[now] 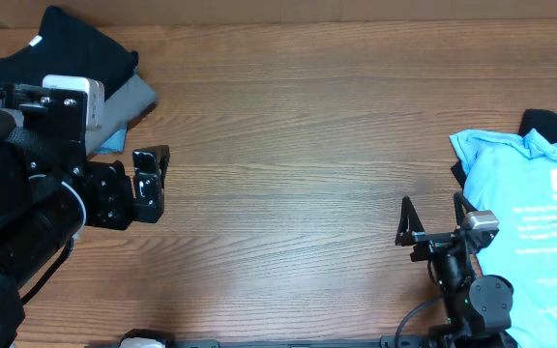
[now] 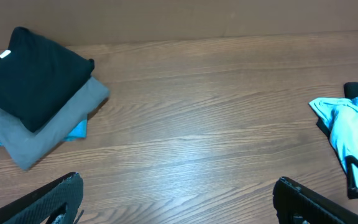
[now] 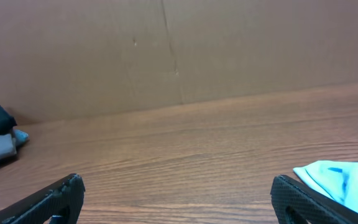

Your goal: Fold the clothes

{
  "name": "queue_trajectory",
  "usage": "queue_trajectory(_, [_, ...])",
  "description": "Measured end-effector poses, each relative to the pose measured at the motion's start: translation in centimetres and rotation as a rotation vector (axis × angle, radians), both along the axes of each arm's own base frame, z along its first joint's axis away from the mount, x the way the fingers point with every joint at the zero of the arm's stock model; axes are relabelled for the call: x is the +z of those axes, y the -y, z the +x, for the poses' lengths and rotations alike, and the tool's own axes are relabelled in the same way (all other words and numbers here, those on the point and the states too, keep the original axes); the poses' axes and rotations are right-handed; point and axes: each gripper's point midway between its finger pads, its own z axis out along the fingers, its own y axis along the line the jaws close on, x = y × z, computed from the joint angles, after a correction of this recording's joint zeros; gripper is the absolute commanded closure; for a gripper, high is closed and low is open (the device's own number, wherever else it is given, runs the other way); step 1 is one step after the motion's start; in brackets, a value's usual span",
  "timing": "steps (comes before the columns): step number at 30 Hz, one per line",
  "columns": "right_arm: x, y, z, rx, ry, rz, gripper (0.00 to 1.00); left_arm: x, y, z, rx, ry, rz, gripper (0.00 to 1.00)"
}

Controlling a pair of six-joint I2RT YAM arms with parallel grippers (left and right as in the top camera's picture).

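Black folded shirt (image 1: 66, 48) is seen at far left on top of a folded grey piece (image 1: 129, 101), with a blue sliver (image 1: 112, 142) under that; this stack is judged finished. Just below it in the overhead view the left gripper (image 1: 156, 180) is held with jaws spread wide and nothing grasped, fingers aimed right across the bare wood table (image 1: 288, 145). Right of centre, near the front edge, the right gripper (image 1: 432, 208) is moving, jaws also fully spread and empty, fingers aimed at the far edge. Next work is taken to be the light-blue tee (image 1: 525, 213), laid unfolded just right of the right gripper and well apart from the left one, so the right arm is clearly nearer. Collar is pointed to the far edge, print toward the front; long axis is therefore judged far-to-near, roughly parallel to the right fingers. Right side and hem are cut off by the frame. A black garment (image 1: 554, 126) is seen beyond the collar, apparently partly under the tee.
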Motion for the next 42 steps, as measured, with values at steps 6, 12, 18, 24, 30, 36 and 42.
queue_trajectory(6, [-1.2,-0.1,0.3,0.001,0.002,0.001,0.0,0.0,0.0,0.0,0.0,0.0,0.0,0.0])
queue_trajectory(12, [-1.2,0.0,0.3,0.0,0.004,0.001,0.0,0.0,0.0,0.0,0.001,0.0,-0.002,0.0])
queue_trajectory(18, [-1.2,0.0,0.3,0.0,0.004,0.0,0.0,0.0,0.0,0.0,0.001,0.0,-0.002,0.0])
queue_trajectory(24, [-1.2,0.0,0.3,0.0,0.004,0.001,0.0,0.0,0.0,0.0,0.001,0.0,-0.002,0.0])
queue_trajectory(30, [-1.2,0.0,0.3,0.0,0.004,0.001,0.0,0.0,0.0,0.0,0.001,0.0,-0.002,0.0])
queue_trajectory(36, [-1.2,0.0,0.3,0.0,0.004,0.001,0.0,0.0,0.0,0.0,0.001,-0.002,-0.002,0.0])
queue_trajectory(42, [-1.2,0.0,0.3,0.0,0.004,0.001,0.0,0.0,0.0,0.1,0.002,0.0,-0.001,0.0])
